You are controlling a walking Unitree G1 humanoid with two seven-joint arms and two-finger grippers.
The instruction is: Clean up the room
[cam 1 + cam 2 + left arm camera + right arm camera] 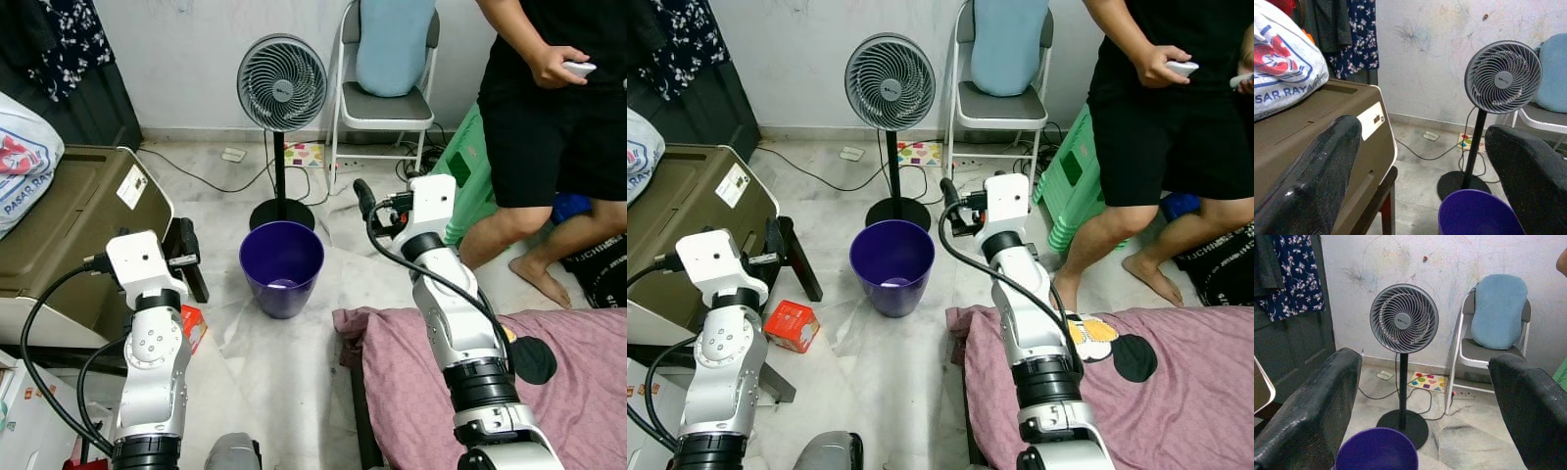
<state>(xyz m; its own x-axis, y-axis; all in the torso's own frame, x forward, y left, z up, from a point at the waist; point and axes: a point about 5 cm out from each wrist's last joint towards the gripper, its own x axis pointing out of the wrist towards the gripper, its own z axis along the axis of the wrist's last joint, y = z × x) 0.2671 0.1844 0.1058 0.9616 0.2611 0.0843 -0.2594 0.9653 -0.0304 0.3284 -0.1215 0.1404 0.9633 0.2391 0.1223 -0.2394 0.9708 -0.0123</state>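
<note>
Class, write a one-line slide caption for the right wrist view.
Open right hand faces a standing fan, purple bin below, folding chair beside.

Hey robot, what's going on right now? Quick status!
Both grippers open, empty: left gripper, right gripper. Purple bin on floor ahead. Red box lies by bin. Person stands right.

Both silver arms are reaching forward, bent at the elbow and raised to about the same height. The left claw (1420,166) is holding its two black fingers (1308,171) wide apart with nothing between them. The right claw (1425,401) is likewise standing spread, its fingers (1308,406) empty, with black cables looping along both forearms.
</note>
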